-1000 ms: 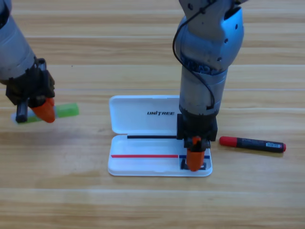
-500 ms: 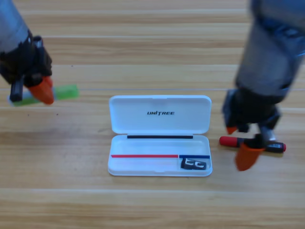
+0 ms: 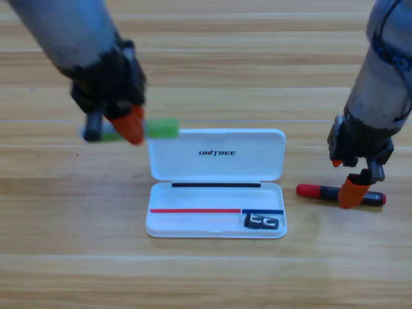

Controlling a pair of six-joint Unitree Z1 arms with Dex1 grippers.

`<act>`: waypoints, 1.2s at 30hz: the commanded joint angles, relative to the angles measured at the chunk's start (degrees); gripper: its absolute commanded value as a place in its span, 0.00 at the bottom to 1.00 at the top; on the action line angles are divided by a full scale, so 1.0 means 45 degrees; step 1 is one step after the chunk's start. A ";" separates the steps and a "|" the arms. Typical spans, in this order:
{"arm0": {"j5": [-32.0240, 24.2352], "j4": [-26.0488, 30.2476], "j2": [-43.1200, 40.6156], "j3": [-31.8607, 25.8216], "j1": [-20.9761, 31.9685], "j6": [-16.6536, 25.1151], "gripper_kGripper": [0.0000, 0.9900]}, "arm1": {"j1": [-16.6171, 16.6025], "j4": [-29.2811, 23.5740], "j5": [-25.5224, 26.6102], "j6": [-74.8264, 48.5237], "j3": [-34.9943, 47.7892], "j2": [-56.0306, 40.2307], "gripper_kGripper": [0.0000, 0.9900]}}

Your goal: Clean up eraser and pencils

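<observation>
**Eraser stowed; both pens in hand or about to be**

Wooden counter (image 3: 206, 277) planks run across the whole view, with a white case (image 3: 216, 154) lying open at the middle, lid folded back toward the top of the picture.

Eraser (image 3: 262, 221): it lies inside the case, in the small compartment at the lower right corner of the tray. That part of the task reads as done.

Green pen (image 3: 161, 127): it is off the counter, carried by the left gripper (image 3: 122, 125), whose fingers are clenched around it. One end shows to the right of the gripper, just beside the upper left corner of the lid; the far end is blurred behind the gripper. The pen lies roughly level, parallel to the long side of the case.

Black pen with red cap (image 3: 322, 192): it rests on the counter just right of the case, cap end toward the tray. The right gripper (image 3: 351, 187) stands over its right half, one orange finger (image 3: 351, 191) touching or crossing the barrel. The other finger is mostly hidden behind the gripper body, but the grip is open.

Step in hand, as judged: the left arm is bringing the green pen to the case while the right arm sets up on the black one.

Next move, as judged: the green pen needs to travel right and down over the long tray compartment, stay aligned with it, and be let go low. The right gripper must have the barrel squarely between its fingers before any lift.
</observation>
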 commanded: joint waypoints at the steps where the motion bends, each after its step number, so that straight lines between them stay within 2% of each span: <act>1: 0.0313 -0.0274 0.1926 0.0040 -0.1408 -0.0270 0.00 | -0.0712 -0.0564 -0.0200 -0.0323 0.0309 0.1681 0.79; 9: 0.0410 -0.1211 0.3234 0.0079 -0.1720 -0.0368 0.00 | -0.0790 -0.0857 -0.0532 -0.0421 0.0114 0.2755 0.77; 14: 0.0391 -0.1660 0.3723 0.0197 -0.1760 -0.0426 0.00 | -0.0849 -0.0857 -0.0591 -0.0499 -0.0062 0.3048 0.49; 16: 0.0391 -0.1836 0.3918 0.0255 -0.1779 -0.0446 0.00 | -0.0868 -0.0857 -0.0591 -0.0557 -0.0062 0.3068 0.28; 18: 0.0371 -0.1992 0.4074 0.0333 -0.1779 -0.0446 0.00 | -0.0927 -0.0857 -0.0610 -0.0577 -0.0043 0.3068 0.00; 36: 0.0137 -0.2578 0.4621 0.0685 -0.1799 -0.0543 0.00 | -0.1024 -0.0857 -0.0630 -0.0596 0.0211 0.2501 0.00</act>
